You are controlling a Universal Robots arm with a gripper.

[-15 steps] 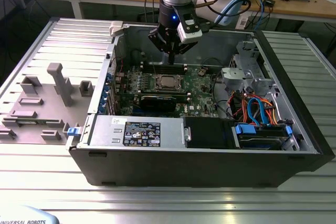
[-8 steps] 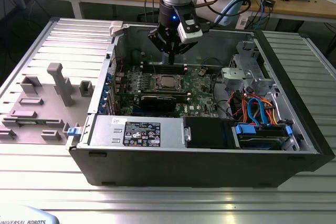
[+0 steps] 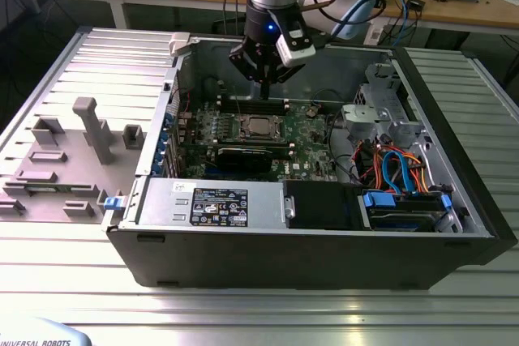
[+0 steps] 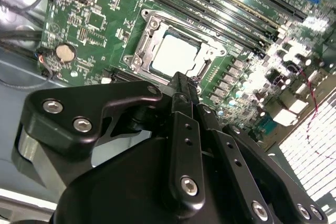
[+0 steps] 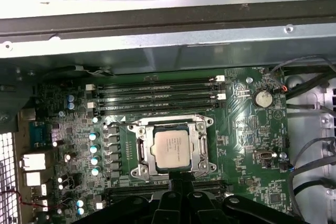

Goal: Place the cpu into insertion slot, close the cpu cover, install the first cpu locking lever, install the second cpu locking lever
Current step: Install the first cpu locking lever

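Overhead in the exterior view, the arm stands near upright over the open computer case (image 3: 284,257); its gripper (image 3: 264,91) points straight down, tips drawn together on nothing, hanging above the motherboard (image 3: 312,143) just beyond the cpu (image 3: 259,126). In the second wrist view the gripper (image 4: 181,80) is clenched and empty, its tips near the edge of the cpu (image 4: 176,56) without touching it. In the first wrist view the cpu (image 5: 173,148) sits in the insertion slot (image 5: 137,171); the cpu cover (image 5: 143,150) lies flat around it; the gripper (image 5: 181,182) hovers beside the slot.
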